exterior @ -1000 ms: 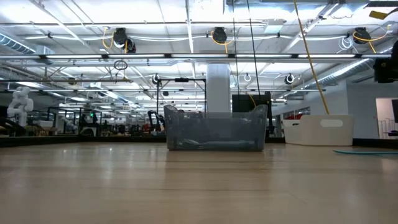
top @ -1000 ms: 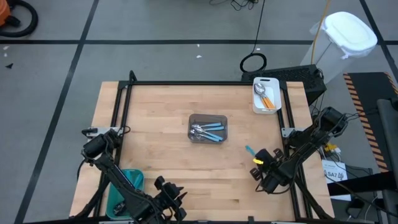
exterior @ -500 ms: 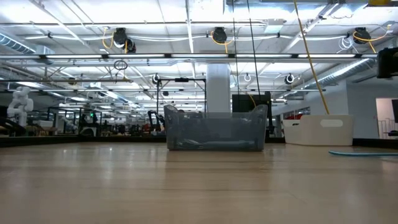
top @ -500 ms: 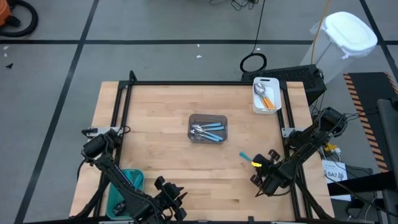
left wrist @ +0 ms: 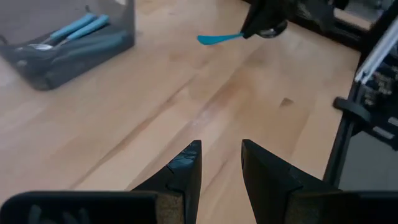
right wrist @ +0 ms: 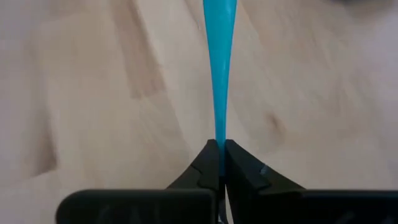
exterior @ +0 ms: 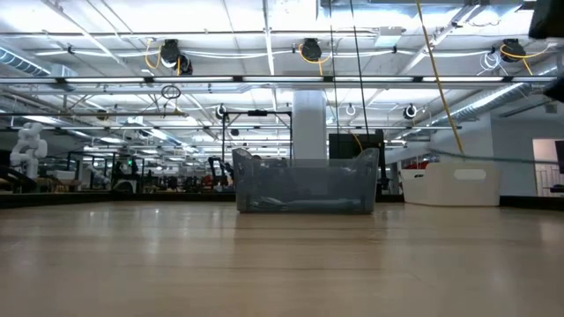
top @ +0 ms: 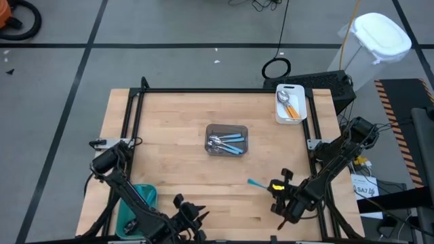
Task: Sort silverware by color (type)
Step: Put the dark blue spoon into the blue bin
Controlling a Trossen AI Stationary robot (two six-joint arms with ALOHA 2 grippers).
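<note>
A thin light-blue spoon handle [right wrist: 219, 74] tapers into the right gripper [right wrist: 219, 152], its fingers pinched tight on it above the bench [top: 176, 122], right and near. The left gripper [left wrist: 221, 163], near left, has its fingers narrowly parted, empty.

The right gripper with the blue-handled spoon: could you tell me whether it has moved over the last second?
Yes. In the high view the right gripper, shut on the blue-handled spoon, has shifted toward the table's near edge and leftward, farther from the white tray.
</note>
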